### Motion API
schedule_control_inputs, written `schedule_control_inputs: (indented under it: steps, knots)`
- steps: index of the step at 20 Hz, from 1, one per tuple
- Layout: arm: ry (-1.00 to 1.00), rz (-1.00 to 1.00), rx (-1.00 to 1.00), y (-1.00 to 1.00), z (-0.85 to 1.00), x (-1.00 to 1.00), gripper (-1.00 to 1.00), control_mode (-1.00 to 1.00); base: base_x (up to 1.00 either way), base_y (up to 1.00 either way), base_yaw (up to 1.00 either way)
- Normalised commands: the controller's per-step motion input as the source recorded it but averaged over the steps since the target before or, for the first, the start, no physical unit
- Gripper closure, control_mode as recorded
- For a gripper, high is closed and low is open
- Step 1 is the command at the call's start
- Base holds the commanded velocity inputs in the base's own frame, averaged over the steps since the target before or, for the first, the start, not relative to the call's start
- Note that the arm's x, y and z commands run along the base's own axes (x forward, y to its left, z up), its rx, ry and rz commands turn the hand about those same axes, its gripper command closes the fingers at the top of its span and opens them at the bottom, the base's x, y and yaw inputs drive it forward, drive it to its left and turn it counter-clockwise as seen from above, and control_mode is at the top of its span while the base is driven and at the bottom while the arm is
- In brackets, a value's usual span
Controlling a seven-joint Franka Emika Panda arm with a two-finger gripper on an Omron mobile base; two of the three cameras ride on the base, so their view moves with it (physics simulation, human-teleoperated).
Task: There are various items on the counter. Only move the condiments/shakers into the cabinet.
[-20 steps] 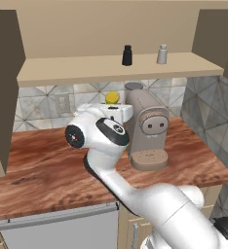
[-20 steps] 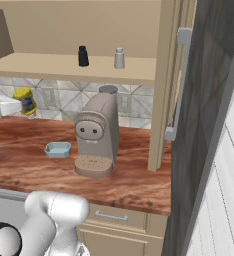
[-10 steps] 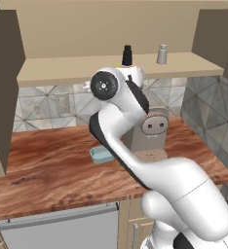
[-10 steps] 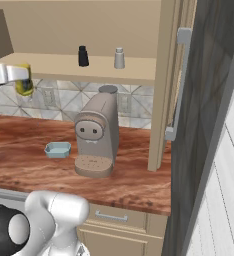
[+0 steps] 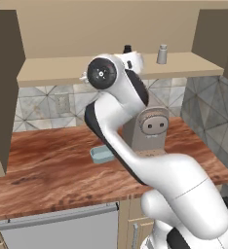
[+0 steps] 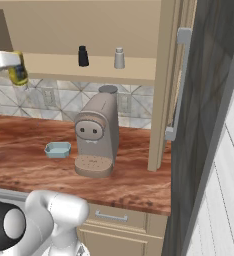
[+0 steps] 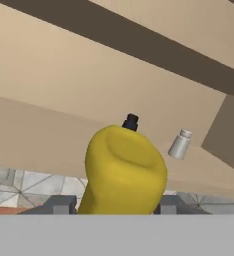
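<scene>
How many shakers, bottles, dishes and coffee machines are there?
Shakers: 2, a black shaker and a grey-white shaker, both on the cabinet shelf
Yellow bottle: 1, held in the gripper
Light-blue dish: 1, on the counter
Coffee machine: 1
Total: 5

I am working in a home kitchen: a reddish wood-grain counter [image 5: 47, 170] is running under a tan wall cabinet [image 5: 111, 29], patterned grey tiles [image 5: 43, 104] are covering the far wall, a beige coffee machine [image 6: 96, 135] is standing on the counter, and drawer fronts [image 6: 114, 217] are showing near me.
</scene>
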Motion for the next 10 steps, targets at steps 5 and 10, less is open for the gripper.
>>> schedule_control_inputs:
  steps: [5, 10]
  knots:
    - [-0.24, 0.14, -0.04, 0.0, 0.35, 0.04, 1.0, -1.0, 0.0, 0.0, 0.0]
    - [-0.09, 0.1, 0.0, 0.0, 0.38, 0.27, 1.0, -1.0, 0.0, 0.0, 0.0]
